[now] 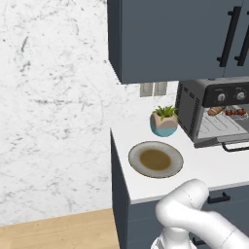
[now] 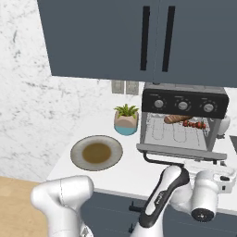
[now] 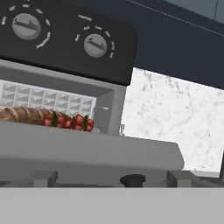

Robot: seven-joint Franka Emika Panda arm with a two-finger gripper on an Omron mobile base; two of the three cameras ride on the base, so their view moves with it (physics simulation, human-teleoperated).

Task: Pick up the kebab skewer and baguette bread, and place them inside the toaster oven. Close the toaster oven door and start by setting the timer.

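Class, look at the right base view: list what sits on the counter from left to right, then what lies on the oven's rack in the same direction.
plate → potted plant → toaster oven; on its rack: baguette bread → kebab skewer.
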